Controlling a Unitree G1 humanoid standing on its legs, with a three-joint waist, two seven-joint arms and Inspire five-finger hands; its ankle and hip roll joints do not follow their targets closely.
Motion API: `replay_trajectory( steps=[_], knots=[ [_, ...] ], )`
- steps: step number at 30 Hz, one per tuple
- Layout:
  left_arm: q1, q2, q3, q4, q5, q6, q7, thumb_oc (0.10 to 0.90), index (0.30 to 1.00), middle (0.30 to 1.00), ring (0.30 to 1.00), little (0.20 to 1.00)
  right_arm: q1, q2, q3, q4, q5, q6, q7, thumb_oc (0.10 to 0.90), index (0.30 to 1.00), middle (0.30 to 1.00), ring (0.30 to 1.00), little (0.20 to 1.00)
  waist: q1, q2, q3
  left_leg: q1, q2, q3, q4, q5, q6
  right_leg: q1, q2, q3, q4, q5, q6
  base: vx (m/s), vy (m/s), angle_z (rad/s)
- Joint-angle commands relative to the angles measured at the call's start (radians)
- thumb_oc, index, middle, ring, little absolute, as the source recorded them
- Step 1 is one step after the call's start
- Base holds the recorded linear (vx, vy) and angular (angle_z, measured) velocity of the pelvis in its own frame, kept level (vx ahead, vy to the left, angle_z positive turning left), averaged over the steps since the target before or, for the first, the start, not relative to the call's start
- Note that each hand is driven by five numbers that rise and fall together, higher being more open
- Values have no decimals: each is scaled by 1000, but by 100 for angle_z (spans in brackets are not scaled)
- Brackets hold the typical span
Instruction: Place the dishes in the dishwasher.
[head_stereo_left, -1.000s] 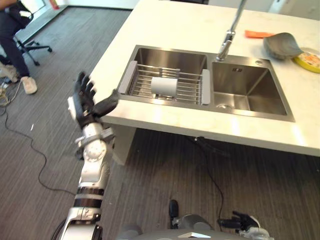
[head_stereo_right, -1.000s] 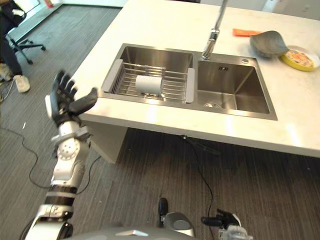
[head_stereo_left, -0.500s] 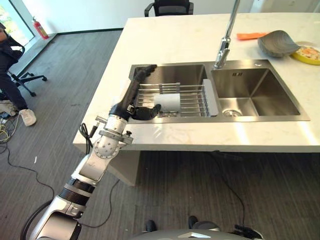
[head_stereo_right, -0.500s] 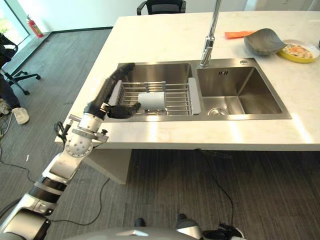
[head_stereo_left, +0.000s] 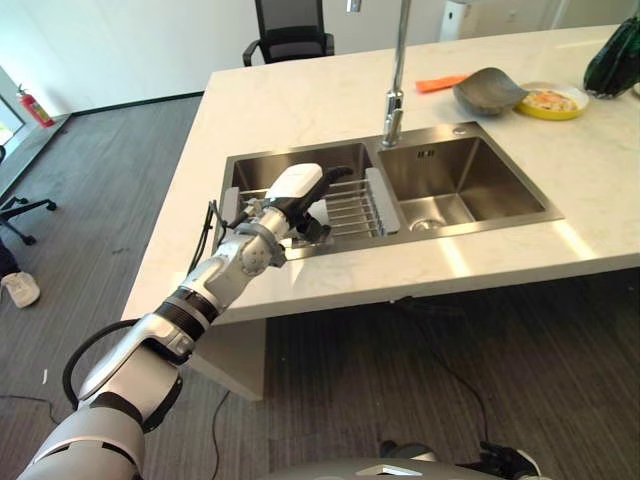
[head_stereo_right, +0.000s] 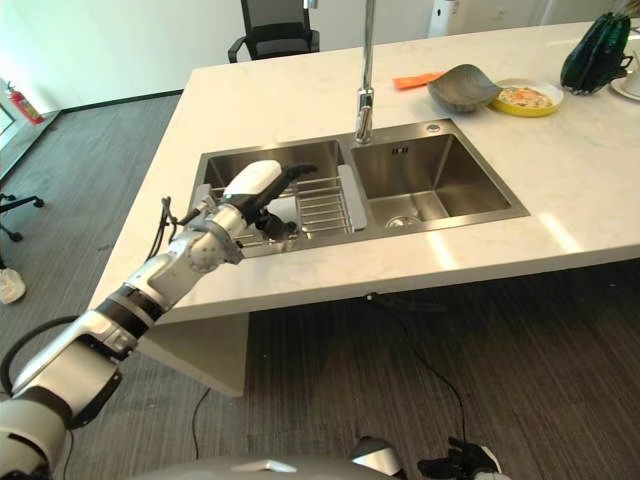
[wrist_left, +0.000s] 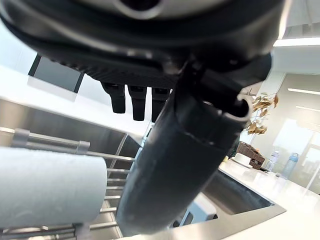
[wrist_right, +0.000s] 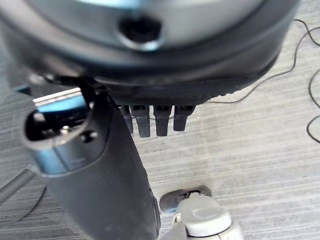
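A white cup (head_stereo_left: 295, 182) lies on its side on the wire rack (head_stereo_left: 352, 205) in the left basin of the steel sink (head_stereo_left: 250, 165). My left hand (head_stereo_left: 295, 218) reaches in over the counter's front edge and is at the cup. Its straight fingers (head_stereo_left: 333, 173) stretch over the cup's top, and the thumb is on the near side. In the left wrist view the cup (wrist_left: 45, 192) rests on the rack bars just beside the thumb (wrist_left: 180, 165), and nothing is clamped. My right hand (wrist_right: 100, 165) hangs relaxed over the grey carpet.
The right basin (head_stereo_left: 455, 185) and a tall faucet (head_stereo_left: 395, 95) stand beside the rack. At the counter's far right are a grey bowl (head_stereo_left: 485, 92), a yellow plate (head_stereo_left: 548, 100), an orange cloth (head_stereo_left: 440, 83) and a dark green object (head_stereo_left: 615, 55). An office chair (head_stereo_left: 290, 30) stands behind.
The camera has swung, shifting the whole scene. My left hand has moved in from beside the counter's edge, gone over the sink and come down onto the cup on the rack.
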Motion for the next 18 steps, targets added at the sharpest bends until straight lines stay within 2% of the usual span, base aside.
replay_trajectory(
  steps=[1,7,18],
  knots=[
    [-248,23,52,102,35,11,75,800,900,900,900,900,-47,30,26,39,-2,-20,4,800,900,900,900,900,27,-54,-20,54,40,16,6,-83,-51,-19,-65,-34,16,-54,81,6,-1,-15],
    [-344,27,10,311,47,52,71,800,900,900,900,900,-86,50,69,39,3,-14,5,800,900,900,900,900,11,-43,-17,61,44,39,6,-84,-52,-27,-62,-12,13,-48,84,0,-7,-13],
    [-423,-40,-38,594,79,95,46,800,900,900,900,900,-77,75,103,79,24,4,19,800,900,900,900,900,-7,-24,-16,62,45,51,6,-81,-52,-31,-58,-5,13,-48,82,-2,-6,-2]
  ],
)
